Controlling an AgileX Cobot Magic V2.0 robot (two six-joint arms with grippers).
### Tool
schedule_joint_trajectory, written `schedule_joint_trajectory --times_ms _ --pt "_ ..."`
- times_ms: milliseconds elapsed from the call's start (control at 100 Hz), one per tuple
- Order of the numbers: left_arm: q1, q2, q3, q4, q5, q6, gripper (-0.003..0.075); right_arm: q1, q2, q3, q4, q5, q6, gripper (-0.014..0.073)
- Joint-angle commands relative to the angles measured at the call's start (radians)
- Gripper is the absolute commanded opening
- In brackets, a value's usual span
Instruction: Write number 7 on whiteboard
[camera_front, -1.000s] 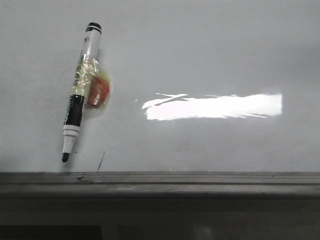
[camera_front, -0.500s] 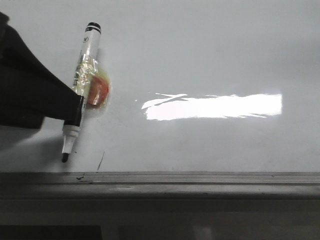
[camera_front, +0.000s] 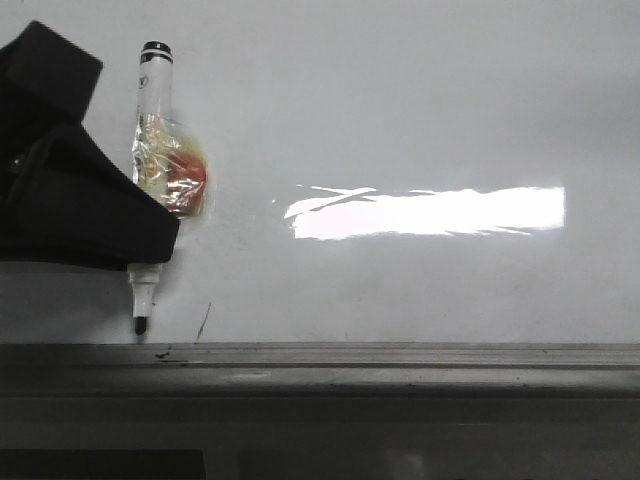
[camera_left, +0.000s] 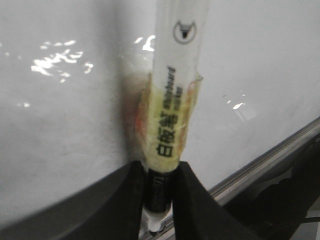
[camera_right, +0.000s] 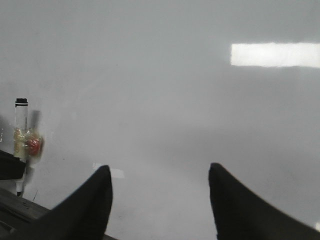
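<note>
Now the left gripper is closed tight on the marker. Its two black fingers squeeze the dark lower part of the marker, one on each side. The marker stands almost straight up against the whiteboard. Its black tip points down and sits just above the grey ledge that runs along the edge of the board. The cap end is at the top. Clear tape with a yellow and red lump is stuck around the middle of the marker.

The whiteboard is big, shiny and pale grey. A bright patch of light glows on it, well away from the marker. A short thin scratch mark sits close beside the marker tip, near the ledge. No number 7 shows on the board yet.

The right gripper is spread wide with nothing between its fingers. It faces a bare part of the board, well apart from the marker, which shows small at the side of its view.
</note>
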Motion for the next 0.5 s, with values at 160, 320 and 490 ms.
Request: schedule_joint_trajectory --times_ms 160,320,490 --pt "-0.010 -0.077 -0.018 0.017 0.047 0.309 -0.0020 0.004 0.029 -0.034 0.139 -0.062 -0.196 0.0384" --pt "-0.069 -0.152 -0.018 -0.140 0.115 0.723 -0.0020 0.033 0.114 -0.034 0.540 0.054 -0.663 0.0384" --pt "-0.101 -0.171 -0.018 -0.317 0.147 0.978 -0.0020 0.149 0.197 -0.034 0.745 0.071 -0.910 0.0385"
